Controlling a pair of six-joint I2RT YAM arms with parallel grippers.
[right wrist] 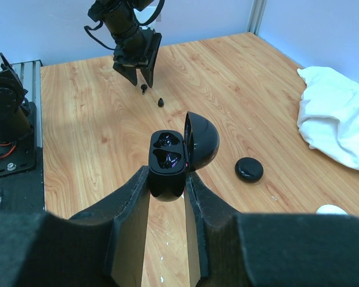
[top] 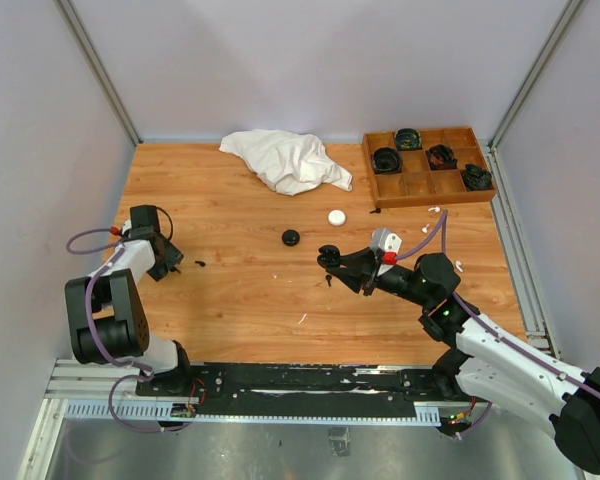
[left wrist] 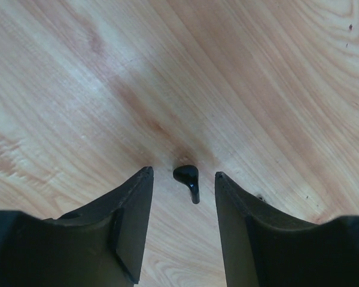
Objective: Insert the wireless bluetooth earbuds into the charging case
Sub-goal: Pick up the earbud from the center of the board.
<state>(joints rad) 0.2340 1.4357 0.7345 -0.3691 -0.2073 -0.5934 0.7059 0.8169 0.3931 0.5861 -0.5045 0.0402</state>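
My left gripper point(top: 170, 262) is open and low over the table at the left. In the left wrist view its gripper point(left wrist: 182, 173) straddles a tiny black stemmed earbud point(left wrist: 188, 181) lying on the wood, without touching it. The right wrist view shows that earbud point(right wrist: 144, 87) under the left fingers, and a second black piece point(right wrist: 161, 101) just beside it. My right gripper point(right wrist: 167, 174) is shut on a black charging case point(right wrist: 167, 156) with its lid open and both sockets empty, held above mid-table point(top: 330, 258). Small white earbuds point(top: 458, 266) lie at the right.
A white cloth point(top: 290, 160) lies at the back. A wooden compartment tray point(top: 428, 188) with coiled black items stands at the back right. A black round case point(top: 291, 237) and a white round case point(top: 337, 216) sit mid-table. Walls enclose the table on three sides.
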